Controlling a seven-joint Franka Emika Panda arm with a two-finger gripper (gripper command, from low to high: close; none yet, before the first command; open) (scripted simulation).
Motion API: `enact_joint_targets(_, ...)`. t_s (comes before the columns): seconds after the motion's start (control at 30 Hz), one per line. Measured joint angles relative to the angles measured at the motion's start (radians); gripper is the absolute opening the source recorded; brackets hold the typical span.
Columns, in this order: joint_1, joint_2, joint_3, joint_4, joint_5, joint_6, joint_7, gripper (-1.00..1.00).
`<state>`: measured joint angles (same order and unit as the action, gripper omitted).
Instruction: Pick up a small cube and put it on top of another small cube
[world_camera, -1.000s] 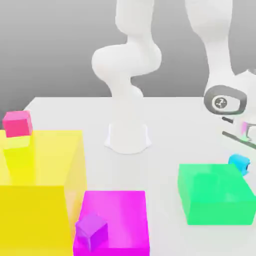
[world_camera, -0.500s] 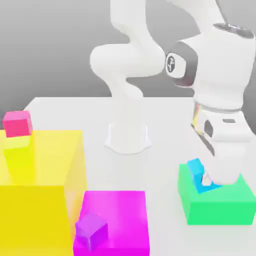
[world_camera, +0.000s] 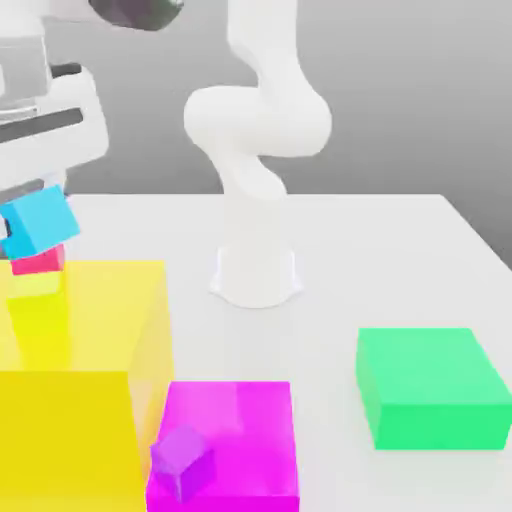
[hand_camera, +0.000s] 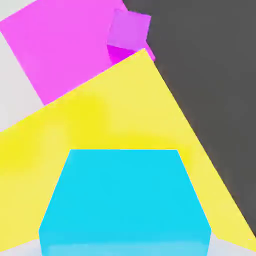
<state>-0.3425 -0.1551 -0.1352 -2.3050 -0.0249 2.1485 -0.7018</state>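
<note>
Above the big yellow block (world_camera: 80, 380), at the exterior view's left, my pincer (world_camera: 35, 205) is clamped on the small cyan cube (world_camera: 38, 222), held tilted just over the pink-red cube (world_camera: 38, 262) that sits on the yellow block's top. Placing step, I judge. To do it well: level the cyan cube, centre it over the pink-red one, lower slowly until the faces meet, then release. The purple cube (world_camera: 182, 458) on the magenta block (world_camera: 230, 440) is not involved.
</note>
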Motion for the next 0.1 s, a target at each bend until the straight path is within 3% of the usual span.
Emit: enact_joint_targets(0.1,0.0,0.0,0.0,0.0,0.0,0.0,0.0,1.0)
